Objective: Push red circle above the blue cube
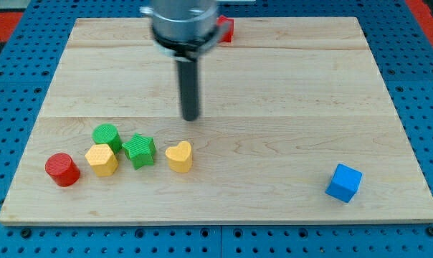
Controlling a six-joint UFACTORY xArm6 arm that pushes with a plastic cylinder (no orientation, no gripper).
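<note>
The red circle [62,170] sits at the view's lower left on the wooden board [274,86]. The blue cube [344,183] sits at the lower right. My tip [191,117] stands near the board's middle, behind the yellow heart [179,156], apart from every block, far right of the red circle and far left of the blue cube.
A green cylinder [106,135], a yellow hexagon block [102,159] and a green star block [140,150] cluster right of the red circle. A red block [226,29] shows at the top edge, partly behind the arm; the blue block beside it is hidden.
</note>
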